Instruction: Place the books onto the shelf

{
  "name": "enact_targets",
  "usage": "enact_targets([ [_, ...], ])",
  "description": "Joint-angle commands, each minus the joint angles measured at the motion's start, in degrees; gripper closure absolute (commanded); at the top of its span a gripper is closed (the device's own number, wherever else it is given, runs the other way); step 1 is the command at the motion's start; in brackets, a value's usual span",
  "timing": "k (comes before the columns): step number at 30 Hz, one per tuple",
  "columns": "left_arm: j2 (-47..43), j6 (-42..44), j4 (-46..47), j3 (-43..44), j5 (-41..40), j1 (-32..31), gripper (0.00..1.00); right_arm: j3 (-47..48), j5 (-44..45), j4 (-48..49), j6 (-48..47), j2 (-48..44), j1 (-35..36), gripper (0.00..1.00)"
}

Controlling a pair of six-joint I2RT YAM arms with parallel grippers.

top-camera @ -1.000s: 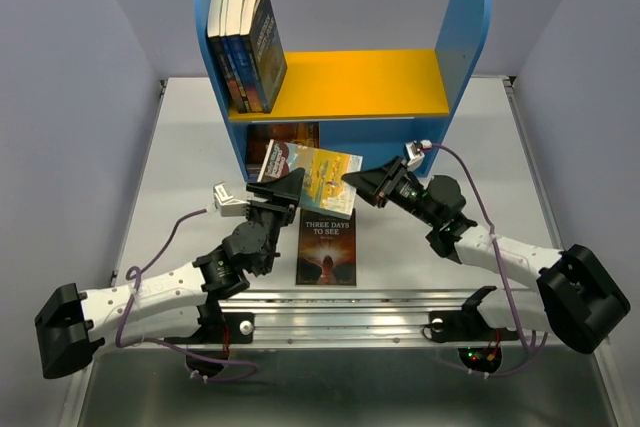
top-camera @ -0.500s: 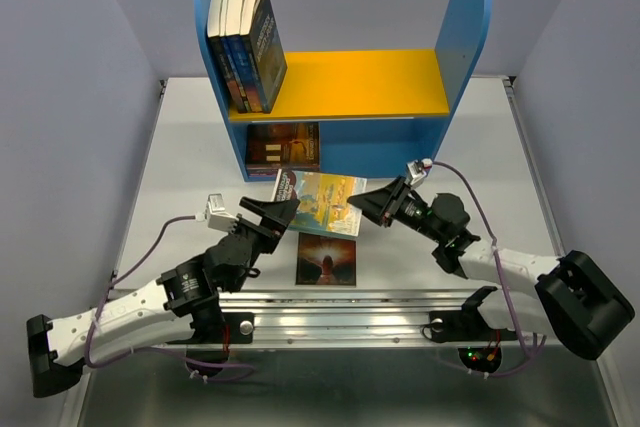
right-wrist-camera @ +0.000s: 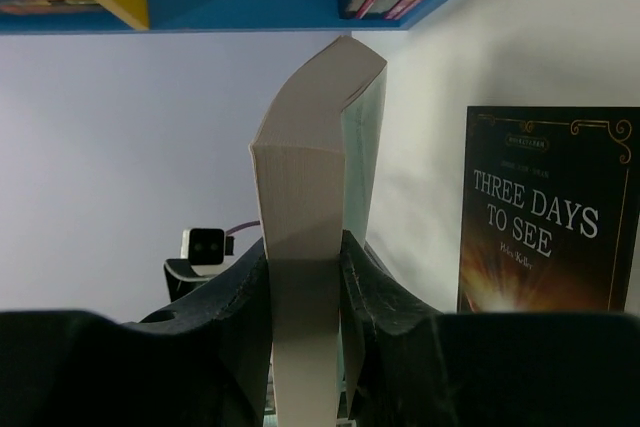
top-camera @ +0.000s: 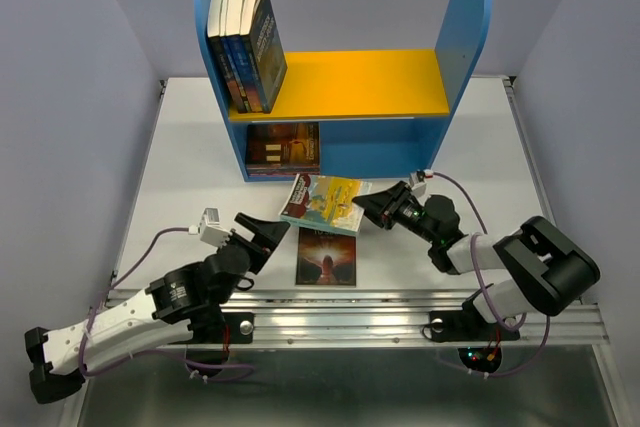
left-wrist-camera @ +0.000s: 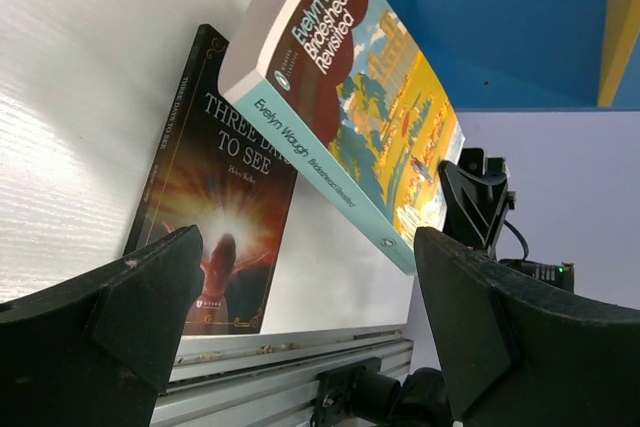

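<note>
My right gripper (top-camera: 365, 209) is shut on the right edge of a yellow-teal book (top-camera: 322, 202), holding it tilted above the table in front of the shelf (top-camera: 455, 57). In the right wrist view the pads (right-wrist-camera: 365, 282) clamp its page block (right-wrist-camera: 305, 247). My left gripper (top-camera: 265, 232) stands open and empty, pulled back to the near left; the same book (left-wrist-camera: 350, 107) hangs beyond its fingers (left-wrist-camera: 480, 327). A dark book, "Three Days to See" (top-camera: 326, 257), lies flat under the held one. Several books (top-camera: 245, 47) stand at the left of the yellow upper board. A red-brown book (top-camera: 283, 147) sits in the lower compartment.
A metal rail (top-camera: 400, 307) runs along the table's near edge, just in front of the dark book. Grey walls close in the table on the left and right. The yellow board (top-camera: 360, 82) is bare to the right of the standing books.
My left gripper has let go of the yellow-teal book, opened wide and drawn back toward the near left. The right gripper, still holding the book, has lowered it and moved nearer the front edge.
</note>
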Motion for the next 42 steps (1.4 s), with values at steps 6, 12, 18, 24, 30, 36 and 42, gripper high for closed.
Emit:
enact_targets([
  [6, -1.97, 0.2, -9.16, 4.94, -5.23, -0.11, 0.01, 7.93, -1.75, 28.55, 2.39, 5.82, -2.35, 0.99],
  [12, -4.69, 0.11, -11.54, 5.83, -7.6, -0.11, 0.01, 11.71, -2.98, 31.01, 2.21, 10.57, -3.4, 0.99],
  [18, -6.89, -0.85, -14.27, 6.09, -10.85, -0.02, 0.01, 15.49, -4.13, 34.17, 3.79, 13.64, -3.93, 0.99],
  [24, -7.5, -1.73, -16.12, 6.97, -12.35, -0.11, 0.01, 19.18, -4.83, 34.79, 4.41, 16.11, -4.46, 0.99],
  [30, -7.07, -1.2, -15.33, 6.97, -12.79, -0.02, 0.01, 22.43, -4.48, 35.49, 3.1, 19.62, -4.98, 0.99],
  [36, -6.19, -0.5, -14.45, 7.23, -13.58, -0.02, 0.01, 26.82, -4.74, 35.66, 3.09, 23.4, -5.51, 0.99],
  [42, -6.62, -1.29, -15.06, 7.06, -14.11, -0.11, 0.01, 30.87, -5.18, 35.93, 3.62, 27.0, -6.04, 0.99],
])
